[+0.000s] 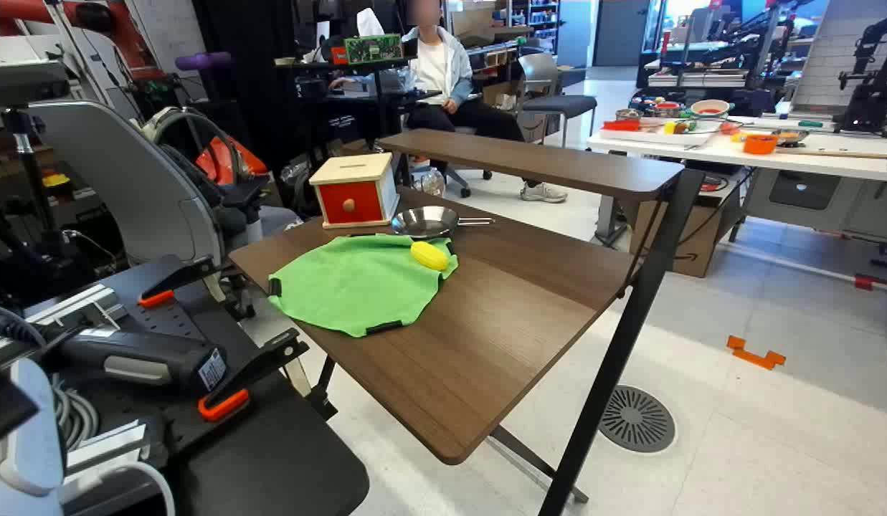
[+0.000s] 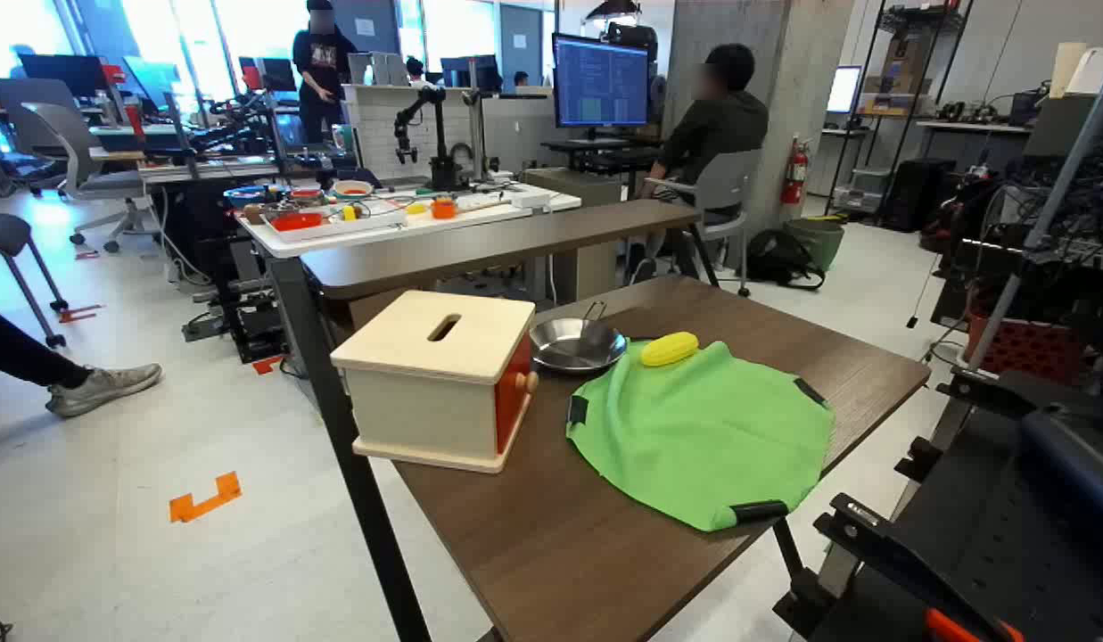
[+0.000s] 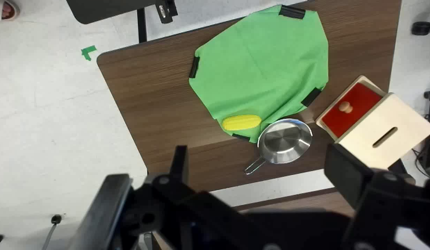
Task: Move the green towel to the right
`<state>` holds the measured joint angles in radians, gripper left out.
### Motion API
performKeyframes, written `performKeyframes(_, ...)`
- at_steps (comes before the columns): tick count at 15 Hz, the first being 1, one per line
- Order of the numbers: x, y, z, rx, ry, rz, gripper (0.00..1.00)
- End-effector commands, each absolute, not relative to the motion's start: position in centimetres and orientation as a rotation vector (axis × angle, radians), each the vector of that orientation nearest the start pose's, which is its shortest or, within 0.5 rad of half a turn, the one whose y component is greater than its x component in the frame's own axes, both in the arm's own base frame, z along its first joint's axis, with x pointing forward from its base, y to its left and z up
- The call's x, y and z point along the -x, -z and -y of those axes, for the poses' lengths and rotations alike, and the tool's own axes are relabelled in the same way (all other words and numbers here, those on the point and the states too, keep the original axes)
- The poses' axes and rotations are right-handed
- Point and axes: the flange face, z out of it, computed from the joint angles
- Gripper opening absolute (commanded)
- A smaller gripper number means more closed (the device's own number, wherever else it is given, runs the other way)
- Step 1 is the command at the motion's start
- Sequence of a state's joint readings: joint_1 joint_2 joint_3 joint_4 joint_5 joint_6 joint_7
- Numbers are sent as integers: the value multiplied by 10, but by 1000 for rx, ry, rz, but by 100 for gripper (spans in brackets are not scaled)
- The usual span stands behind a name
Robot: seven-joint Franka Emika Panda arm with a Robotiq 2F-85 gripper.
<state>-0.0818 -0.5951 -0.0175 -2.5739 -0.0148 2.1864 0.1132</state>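
Wrist view: gripper [image 3: 258, 156], jaws spread wide, nothing in its hold; one dark finger [image 3: 180, 161] stands before the brown table [image 3: 155, 97], the other before a corner of the box [image 3: 381, 121].

Green towel [image 3: 261, 66]: one, bright lime, laid out roughly flat on the table, one side reaching the table's edge, with folds along the side toward the box. We count four black strips [image 3: 292, 12] around its rim.

Yellow piece [image 3: 242, 122]: one, ridged like corn, lying on the towel at the corner by the pan [image 3: 284, 140].

Pan: one, shiny metal, looped wire handle [image 3: 254, 165], opening upward; we cannot tell whether its rim touches the towel or stops just beside it.

Box: one, pale wood, slotted top, red front [image 3: 362, 100] with round knob [image 3: 345, 107], standing upright on the table near the pan and apart from the towel.

Raised shelf [image 1: 536, 163]: one, brown, along one long side of the table.

In both exterior views we note a white table [image 1: 809, 165] bearing an orange container [image 1: 761, 145]; in an exterior view, a seated person [image 2: 725, 125] near a monitor [image 2: 600, 85].
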Motion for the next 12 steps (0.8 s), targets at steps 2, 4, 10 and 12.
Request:
performKeyframes(2,-385,-478,37,3104,345,-327,100)
performKeyframes(4,-391,-471,31,3102,339,-331,100)
performKeyframes(10,-433,-428,-4,3135,282,-379,100)
performKeyframes(12,-446,-412,-20,3135,248,-393,100)
